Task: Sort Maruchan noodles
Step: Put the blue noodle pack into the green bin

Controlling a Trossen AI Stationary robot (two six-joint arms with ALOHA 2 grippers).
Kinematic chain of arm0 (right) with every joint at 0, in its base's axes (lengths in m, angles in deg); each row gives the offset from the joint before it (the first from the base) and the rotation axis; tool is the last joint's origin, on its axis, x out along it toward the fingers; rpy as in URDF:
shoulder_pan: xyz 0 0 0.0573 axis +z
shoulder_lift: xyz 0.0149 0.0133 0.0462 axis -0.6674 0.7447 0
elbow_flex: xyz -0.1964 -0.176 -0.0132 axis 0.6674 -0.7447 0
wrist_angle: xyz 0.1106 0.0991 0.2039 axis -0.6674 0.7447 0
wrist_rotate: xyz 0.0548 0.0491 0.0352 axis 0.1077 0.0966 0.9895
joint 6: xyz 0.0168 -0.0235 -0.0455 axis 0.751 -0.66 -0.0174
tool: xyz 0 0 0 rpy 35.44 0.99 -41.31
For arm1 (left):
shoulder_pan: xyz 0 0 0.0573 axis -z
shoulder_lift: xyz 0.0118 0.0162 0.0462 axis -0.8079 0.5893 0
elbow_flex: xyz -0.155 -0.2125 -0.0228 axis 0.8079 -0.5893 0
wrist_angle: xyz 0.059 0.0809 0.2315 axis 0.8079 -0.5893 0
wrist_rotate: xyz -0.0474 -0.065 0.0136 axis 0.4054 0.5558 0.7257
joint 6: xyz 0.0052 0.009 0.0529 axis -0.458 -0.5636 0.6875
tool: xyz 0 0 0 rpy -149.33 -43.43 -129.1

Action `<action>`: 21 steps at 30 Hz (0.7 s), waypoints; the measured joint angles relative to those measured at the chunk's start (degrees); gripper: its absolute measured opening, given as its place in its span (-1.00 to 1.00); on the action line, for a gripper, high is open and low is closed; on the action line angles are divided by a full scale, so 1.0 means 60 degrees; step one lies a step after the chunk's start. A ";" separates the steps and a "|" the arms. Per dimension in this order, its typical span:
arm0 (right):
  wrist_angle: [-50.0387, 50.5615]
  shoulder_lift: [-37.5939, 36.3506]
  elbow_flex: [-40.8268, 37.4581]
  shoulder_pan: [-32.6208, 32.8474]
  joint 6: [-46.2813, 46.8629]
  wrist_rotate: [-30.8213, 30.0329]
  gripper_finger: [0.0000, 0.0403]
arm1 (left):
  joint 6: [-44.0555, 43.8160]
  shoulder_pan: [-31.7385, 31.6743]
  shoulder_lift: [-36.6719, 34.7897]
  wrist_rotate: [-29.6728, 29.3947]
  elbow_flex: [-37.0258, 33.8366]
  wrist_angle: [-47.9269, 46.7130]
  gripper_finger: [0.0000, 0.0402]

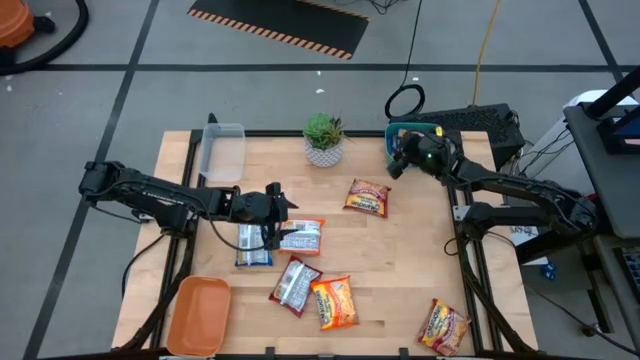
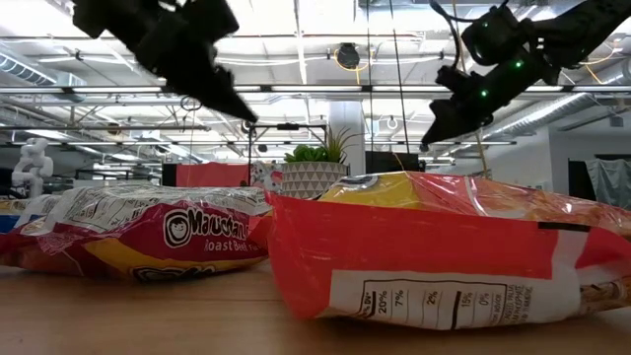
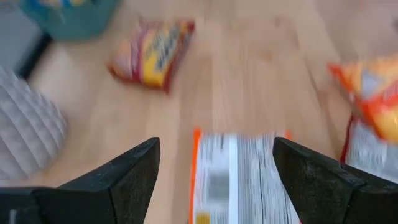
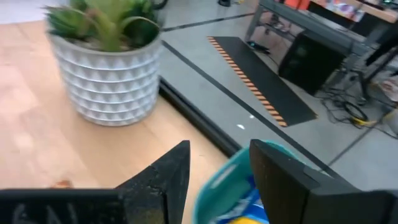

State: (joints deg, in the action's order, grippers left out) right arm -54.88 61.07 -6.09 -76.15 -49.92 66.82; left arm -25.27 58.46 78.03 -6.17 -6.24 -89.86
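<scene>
Several Maruchan noodle packets lie flat on the wooden table. A white packet with orange edges (image 1: 302,237) and a blue-white one (image 1: 254,246) lie side by side left of centre. My left gripper (image 3: 214,167) hovers open above the white packet (image 3: 239,180), its fingers on either side of it without touching. A red-yellow packet (image 1: 367,197) lies further right. My right gripper (image 4: 217,168) stands open over the teal tray (image 4: 219,182) at the far right corner, where a blue-yellow packet (image 4: 247,210) lies inside.
A silver-red packet (image 1: 295,285), an orange one (image 1: 335,303) and a red-yellow one (image 1: 443,326) lie near the front edge. An orange tray (image 1: 198,315) sits front left, a clear tray (image 1: 222,150) far left, and a potted plant (image 1: 323,140) at the far middle.
</scene>
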 joint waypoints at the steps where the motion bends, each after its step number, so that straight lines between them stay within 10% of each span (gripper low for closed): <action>1: 0.0000 0.0000 0.0000 0.0129 0.0092 -0.0001 -0.21 | -0.0131 -0.0070 0.0000 0.0037 0.0000 -0.0343 0.58; 21: 0.1574 0.0000 0.0000 0.3096 0.5307 0.0818 -0.22 | -0.3742 -0.0697 0.0000 -0.0874 0.0000 -0.4049 0.58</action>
State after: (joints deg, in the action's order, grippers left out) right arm -45.44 61.07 -6.09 -57.58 -18.07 71.73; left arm -47.72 54.28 78.03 -11.41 -6.24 -114.15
